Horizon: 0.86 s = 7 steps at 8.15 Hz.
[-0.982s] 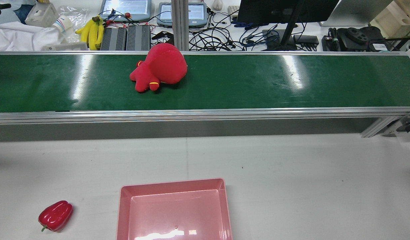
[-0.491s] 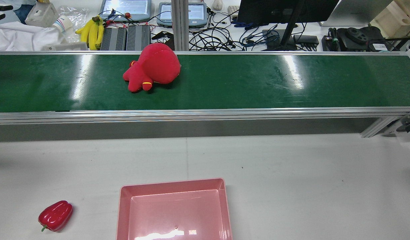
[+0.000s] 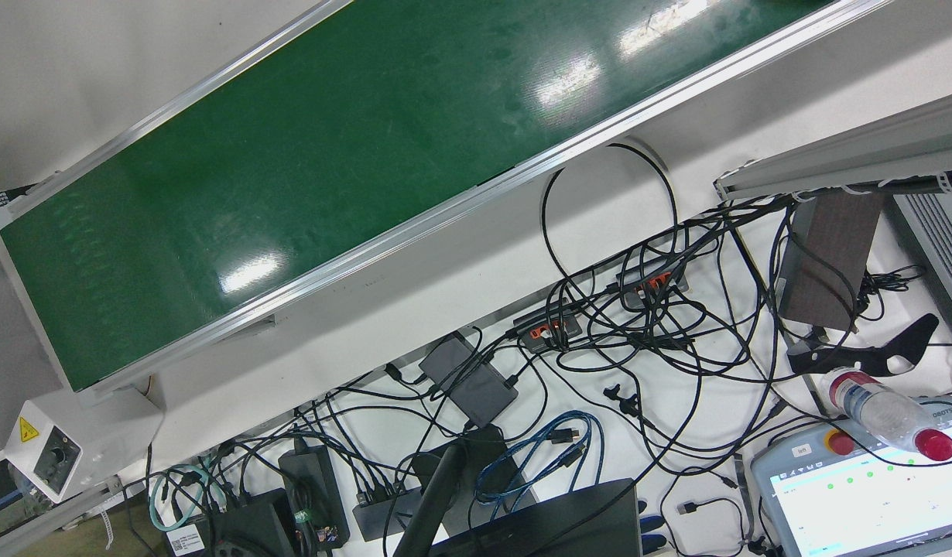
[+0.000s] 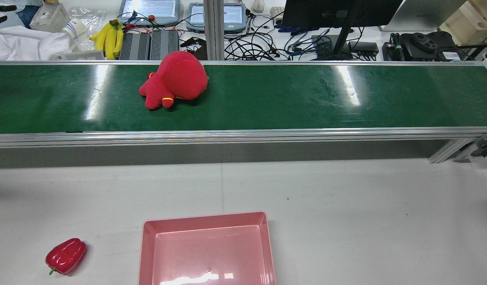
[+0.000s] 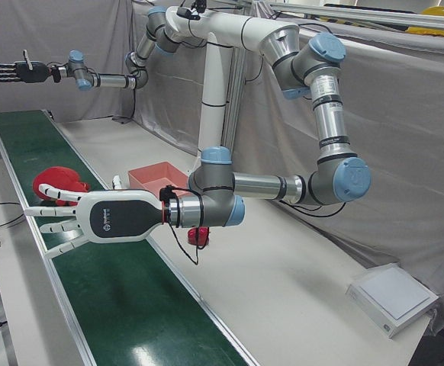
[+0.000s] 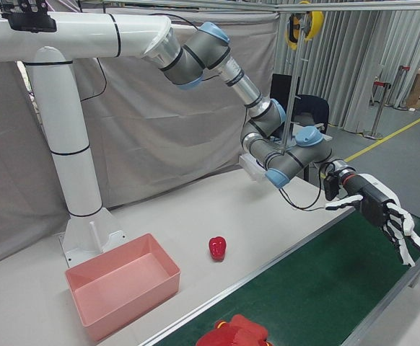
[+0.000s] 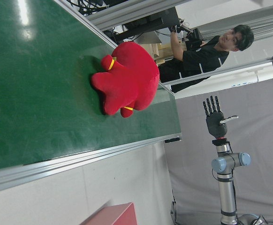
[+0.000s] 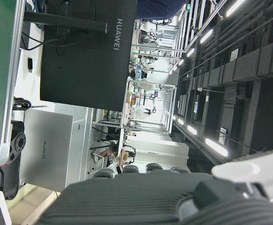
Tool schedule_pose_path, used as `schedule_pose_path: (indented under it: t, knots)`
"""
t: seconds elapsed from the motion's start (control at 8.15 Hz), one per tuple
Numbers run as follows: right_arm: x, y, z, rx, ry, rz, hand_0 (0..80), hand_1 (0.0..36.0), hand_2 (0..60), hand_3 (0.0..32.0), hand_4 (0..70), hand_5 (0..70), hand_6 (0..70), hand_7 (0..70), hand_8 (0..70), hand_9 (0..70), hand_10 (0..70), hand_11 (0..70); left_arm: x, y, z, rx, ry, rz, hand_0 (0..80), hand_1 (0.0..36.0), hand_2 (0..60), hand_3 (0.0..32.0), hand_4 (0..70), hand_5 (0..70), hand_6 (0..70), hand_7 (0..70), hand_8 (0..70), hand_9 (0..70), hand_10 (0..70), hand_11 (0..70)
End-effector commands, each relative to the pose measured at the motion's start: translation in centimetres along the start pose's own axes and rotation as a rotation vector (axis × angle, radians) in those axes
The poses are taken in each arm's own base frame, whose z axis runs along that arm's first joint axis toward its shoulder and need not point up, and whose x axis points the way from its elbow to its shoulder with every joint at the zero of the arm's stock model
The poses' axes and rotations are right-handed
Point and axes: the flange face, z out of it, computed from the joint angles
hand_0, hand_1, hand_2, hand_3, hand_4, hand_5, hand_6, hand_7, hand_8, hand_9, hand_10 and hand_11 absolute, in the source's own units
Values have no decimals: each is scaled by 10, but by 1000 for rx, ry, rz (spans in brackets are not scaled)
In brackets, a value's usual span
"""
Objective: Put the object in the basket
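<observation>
A red plush toy (image 4: 174, 80) lies on the green conveyor belt (image 4: 307, 95), left of the belt's middle and near its far edge. The pink basket (image 4: 206, 215) stands empty on the white table, near the front edge. My left hand (image 5: 92, 217) hovers open over the belt a short way from the plush toy (image 5: 58, 185), fingers spread toward it and holding nothing. The left hand view shows the plush toy (image 7: 127, 79) lying apart from any finger. My right hand (image 5: 14, 71) is raised far off above the belt's other end, open and empty.
A red bell pepper (image 4: 66, 256) lies on the table left of the basket. Behind the belt are bananas (image 4: 109, 37), tablets, cables and a monitor stand. A person (image 7: 207, 51) is beyond the belt's far rail.
The plush toy has ridden the belt steadily to the left in the rear view. The basket and the pepper have stayed put.
</observation>
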Motion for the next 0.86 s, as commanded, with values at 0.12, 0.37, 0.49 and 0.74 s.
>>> schedule_pose_path:
  t: [0.12,0.37,0.49,0.74]
  knots:
    - [0,0,0,0,0,0,0,0,0,0,0,0,0,0,0,0,0,0,8,24,-1,5,0,96,578,160,0,236,10,296,36,87,145,141,24,56]
    - [0,0,0,0,0,0,0,0,0,0,0,0,0,0,0,0,0,0,8,23,-2,13,1,131,574,154,0,242,3,295,35,85,146,140,24,56]
    - [0,0,0,0,0,0,0,0,0,0,0,0,0,0,0,0,0,0,8,23,-2,17,13,131,567,148,0,238,9,298,35,86,146,142,26,58]
    - [0,0,0,0,0,0,0,0,0,0,0,0,0,0,0,0,0,0,-14,29,4,11,-19,119,568,151,0,242,8,294,35,86,145,140,23,54]
